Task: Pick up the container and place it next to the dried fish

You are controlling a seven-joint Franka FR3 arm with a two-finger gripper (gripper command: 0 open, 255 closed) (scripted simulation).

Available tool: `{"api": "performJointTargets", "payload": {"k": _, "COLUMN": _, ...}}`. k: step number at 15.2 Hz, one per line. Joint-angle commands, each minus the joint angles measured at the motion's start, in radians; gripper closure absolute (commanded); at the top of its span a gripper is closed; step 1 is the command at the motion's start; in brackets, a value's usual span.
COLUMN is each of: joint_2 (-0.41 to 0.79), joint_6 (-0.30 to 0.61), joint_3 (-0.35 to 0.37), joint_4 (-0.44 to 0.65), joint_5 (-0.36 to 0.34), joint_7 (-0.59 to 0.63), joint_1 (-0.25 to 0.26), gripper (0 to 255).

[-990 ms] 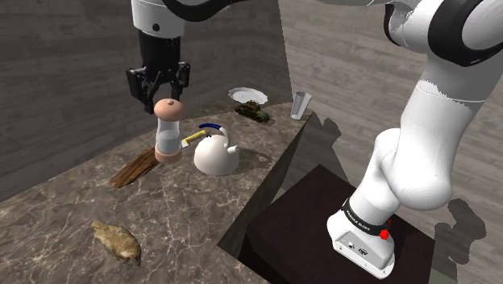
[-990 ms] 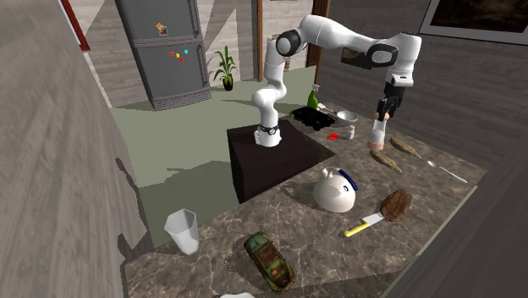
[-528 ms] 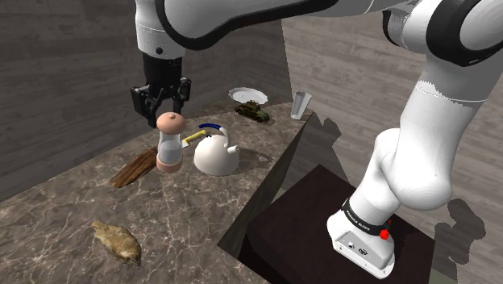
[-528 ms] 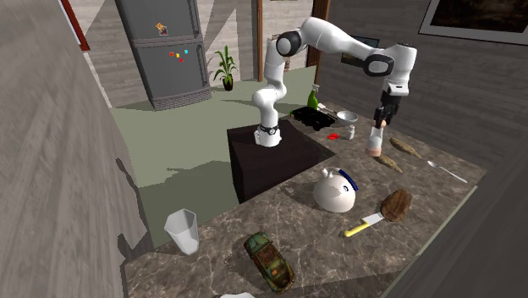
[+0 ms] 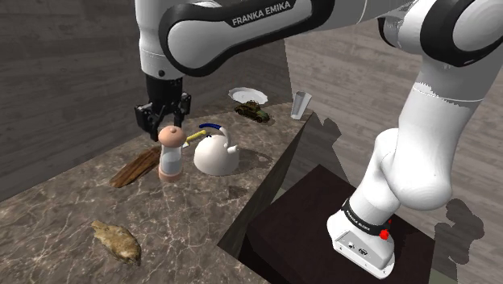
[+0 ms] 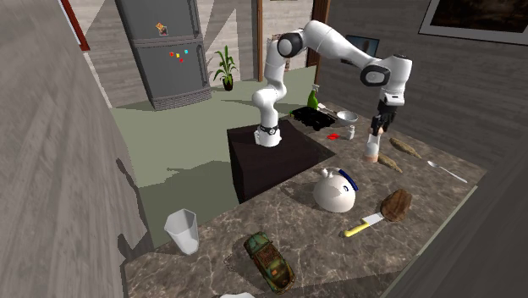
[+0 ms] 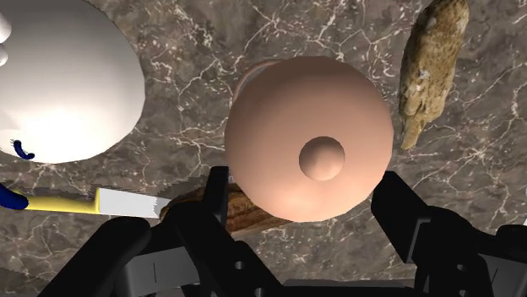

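The container (image 5: 170,157) is a clear bottle with a rounded pink lid (image 7: 308,139). My gripper (image 5: 165,125) comes down from straight above and is shut on the container, one black finger (image 7: 218,190) at each side of the lid. The bottle is upright, with its base low over the marble counter (image 5: 185,218); I cannot tell whether it touches. The dried fish (image 5: 117,240) lies on the counter nearer the shoulder camera. From the wrist it shows close beside the lid as a tan, rough strip (image 7: 433,67). From across the room the container (image 6: 371,149) is under the gripper (image 6: 377,129).
A white kettle (image 5: 216,153), a yellow-handled knife (image 5: 193,139) and a brown wooden thing (image 5: 135,168) lie just behind the container. Farther back are a toy car (image 5: 251,111), a plate (image 5: 246,94) and a cup (image 5: 301,105). The counter edge (image 5: 258,202) drops toward the stand.
The gripper has come down steadily with the container in it, drifting slightly to the shoulder view's right. The fish, kettle and other things have not moved.
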Motion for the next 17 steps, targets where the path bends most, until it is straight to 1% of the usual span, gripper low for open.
{"api": "performJointTargets", "payload": {"k": 1, "joint_2": 0.011, "joint_6": 0.026, "joint_3": -0.001, "joint_4": -0.014, "joint_5": -0.003, "joint_7": 0.001, "joint_1": 0.000, "gripper": 255}}
{"api": "performJointTargets", "payload": {"k": 17, "joint_2": 0.102, "joint_6": 0.216, "joint_3": -0.008, "joint_4": -0.114, "joint_5": -0.028, "joint_7": 0.021, "joint_1": 0.005, "gripper": 255}}
